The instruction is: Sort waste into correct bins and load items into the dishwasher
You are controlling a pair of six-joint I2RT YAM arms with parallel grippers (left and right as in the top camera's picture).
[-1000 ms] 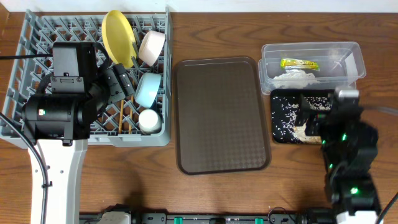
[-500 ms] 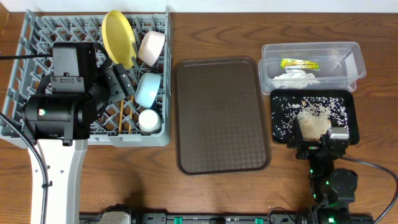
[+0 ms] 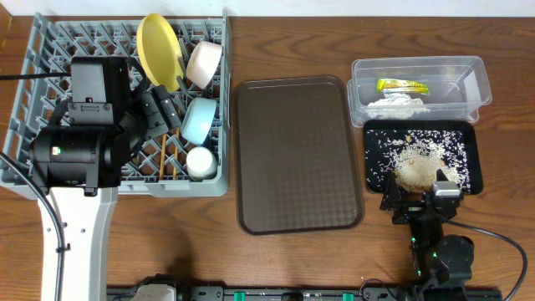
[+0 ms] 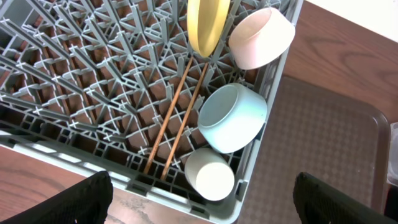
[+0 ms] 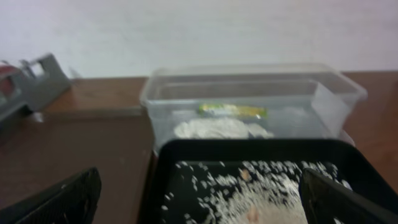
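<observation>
Rack [image 3: 50, 50], left: plate [image 3: 157, 50], pink bowl [image 3: 204, 63], blue bowl [image 3: 199, 121], cup [image 3: 201, 161], chopsticks [image 4: 180, 118] | tub [image 3: 481, 84], far right: wrapper [image 3: 402, 85], paper [image 3: 397, 104] | black tray [image 3: 369, 159]: rice [image 3: 422, 163] | left pincer [image 3: 163, 111] over rack, right pincer [image 3: 415, 199] at tray's near edge: both spread wide, empty

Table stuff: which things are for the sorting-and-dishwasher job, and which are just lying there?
For the job: yellow plate, pinkish-white bowl, light blue bowl, white cup, chopsticks, grey dish rack, clear tub, foil wrapper, crumpled paper, rice scraps, black tray.

Just lying about: brown serving tray.
</observation>
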